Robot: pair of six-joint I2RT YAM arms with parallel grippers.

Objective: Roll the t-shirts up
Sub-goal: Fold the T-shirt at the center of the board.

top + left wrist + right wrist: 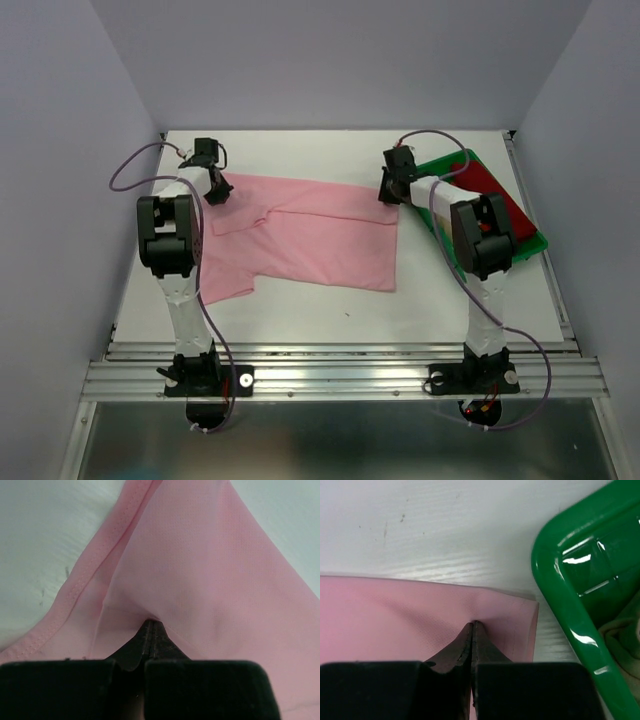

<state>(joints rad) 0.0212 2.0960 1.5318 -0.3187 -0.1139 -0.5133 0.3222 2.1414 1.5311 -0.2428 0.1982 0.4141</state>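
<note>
Left pincer (151,626) and right pincer (472,626) pinch pink t-shirt (310,235).

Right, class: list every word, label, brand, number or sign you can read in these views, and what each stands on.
None: no text can be read in any view.
The pink t-shirt is plain, with no print or tag showing.
The green tray shows only glare, no lettering.
The table bears only small dark specks, not writing.

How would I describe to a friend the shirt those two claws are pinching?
Start at the white table. Spread out across its middle lies the light pink t-shirt. It alone is outside the green tray at the right, where a dark red cloth sits.
</note>
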